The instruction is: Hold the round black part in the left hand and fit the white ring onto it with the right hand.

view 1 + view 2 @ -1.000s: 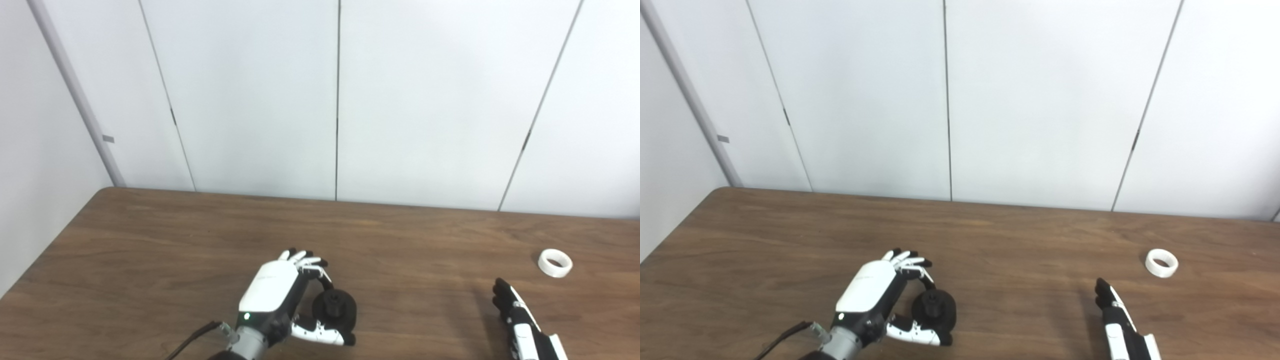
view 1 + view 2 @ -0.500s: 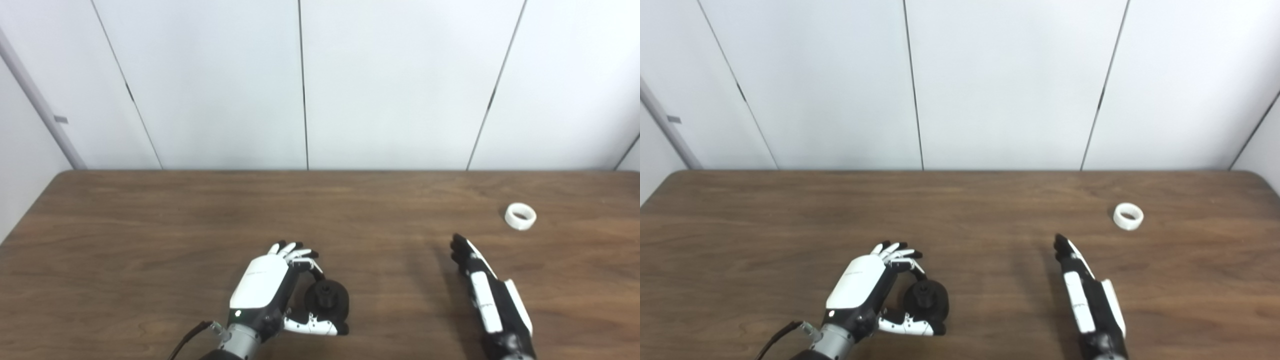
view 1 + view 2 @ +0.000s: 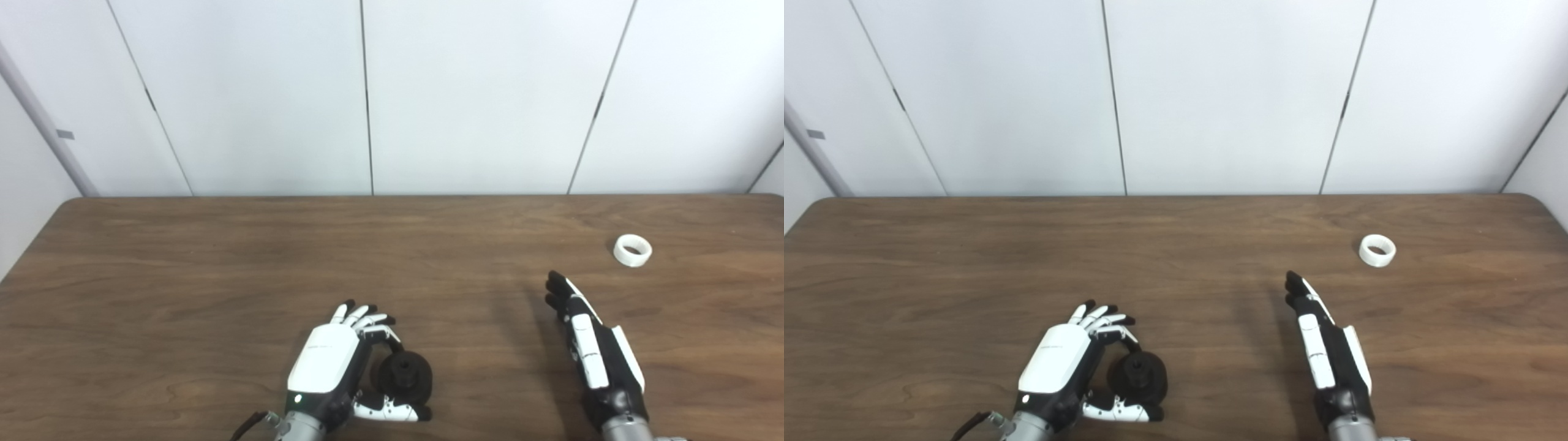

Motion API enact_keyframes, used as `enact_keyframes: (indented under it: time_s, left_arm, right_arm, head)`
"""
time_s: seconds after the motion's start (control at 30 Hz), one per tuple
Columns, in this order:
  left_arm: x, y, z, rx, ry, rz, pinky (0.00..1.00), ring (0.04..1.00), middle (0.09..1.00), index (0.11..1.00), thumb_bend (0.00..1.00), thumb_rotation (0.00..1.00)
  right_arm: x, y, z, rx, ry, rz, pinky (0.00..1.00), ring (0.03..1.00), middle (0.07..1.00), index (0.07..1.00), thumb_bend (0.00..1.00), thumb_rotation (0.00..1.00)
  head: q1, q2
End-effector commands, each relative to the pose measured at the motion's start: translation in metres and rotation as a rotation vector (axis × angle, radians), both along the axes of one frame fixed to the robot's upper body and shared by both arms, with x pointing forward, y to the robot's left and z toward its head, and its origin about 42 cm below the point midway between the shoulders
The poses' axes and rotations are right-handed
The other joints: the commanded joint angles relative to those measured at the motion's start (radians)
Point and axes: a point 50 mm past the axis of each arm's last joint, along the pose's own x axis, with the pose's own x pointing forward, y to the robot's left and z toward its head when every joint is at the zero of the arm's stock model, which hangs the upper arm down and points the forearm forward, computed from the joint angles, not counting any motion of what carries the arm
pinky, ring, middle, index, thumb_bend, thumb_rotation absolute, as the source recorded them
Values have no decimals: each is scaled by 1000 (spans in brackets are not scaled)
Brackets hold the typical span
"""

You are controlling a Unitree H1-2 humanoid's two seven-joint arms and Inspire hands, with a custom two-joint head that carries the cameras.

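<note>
You can't see whether the left hand (image 3: 331, 373) grips the black part (image 3: 404, 378); both arms leave the bottom edge.

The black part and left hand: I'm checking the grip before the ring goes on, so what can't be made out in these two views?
- Left hand on the round black part: its white back hides the palm side, so a firm grip cannot be confirmed.
- Part's underside: hidden against the table.
- White ring: too small for edge detail.
- Right hand: seen edge-on, palm hidden.

table (image 3: 184, 275): brown wood grain, smooth | white ring (image 3: 633, 250): matt | round black part (image 3: 404, 375): matt
</note>
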Motion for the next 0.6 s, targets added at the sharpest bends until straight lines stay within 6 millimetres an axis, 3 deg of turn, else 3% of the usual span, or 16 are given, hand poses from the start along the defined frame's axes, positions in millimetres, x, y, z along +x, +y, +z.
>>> enact_keyframes:
  time_s: [0.0,0.57]
  left_arm:
    - [1,-2,4,-8,-70,1,1000,911,812,485,523,52]
    - [1,-2,-7,-14,-93,14,1000,900,806,485,522,53]
  right_arm:
    - [5,2,21,7,-93,3,991,928,925,904,537,1000]
    - [12,-13,37,-6,-124,-41,1000,915,914,900,533,1000]
  head:
    - [-1,3]
    - [-18,18]
